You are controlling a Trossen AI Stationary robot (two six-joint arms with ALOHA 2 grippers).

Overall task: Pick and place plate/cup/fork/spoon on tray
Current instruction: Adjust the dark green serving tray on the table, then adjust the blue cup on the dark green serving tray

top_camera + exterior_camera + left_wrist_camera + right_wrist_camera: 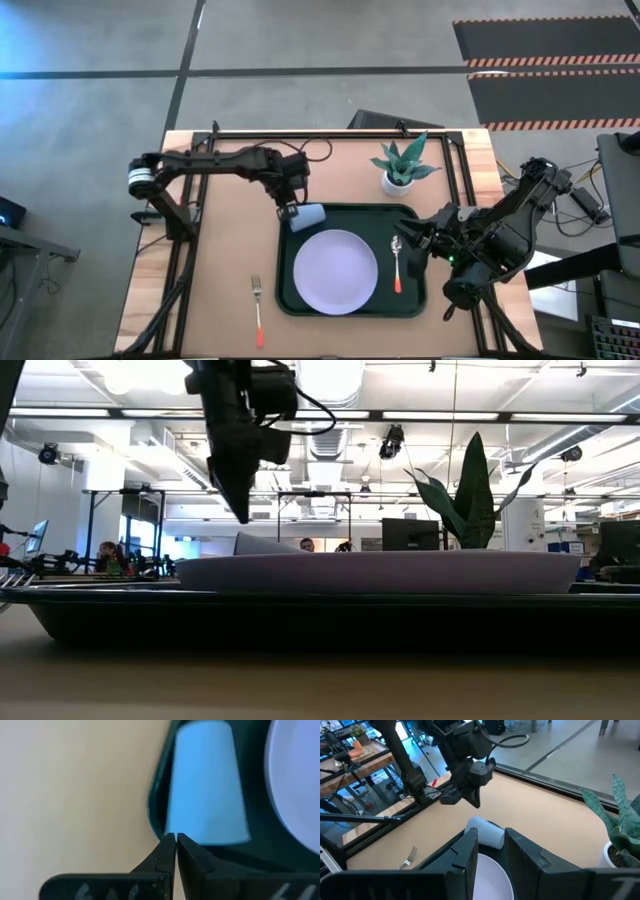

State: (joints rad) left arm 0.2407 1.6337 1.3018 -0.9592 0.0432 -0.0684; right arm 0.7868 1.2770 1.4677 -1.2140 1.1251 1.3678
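The dark green tray [420, 300] lies mid-table. The lavender plate [335, 271] rests flat on it, and the spoon [397, 265] lies on the tray's right part, bowl toward the far edge. The blue cup [310, 216] lies on its side at the tray's far left corner; it also shows in the left wrist view [207, 785]. The fork [258, 310] lies on the table left of the tray. My left gripper [175, 839] is shut and hangs just above the cup's left end, pointing down. My right gripper [491, 852] is open, above the tray's far right part.
A white pot with a green plant [398, 180] stands just beyond the tray's far right corner. A black frame [330, 133] runs along the table's far edge and both sides. Bare table lies left of the tray around the fork.
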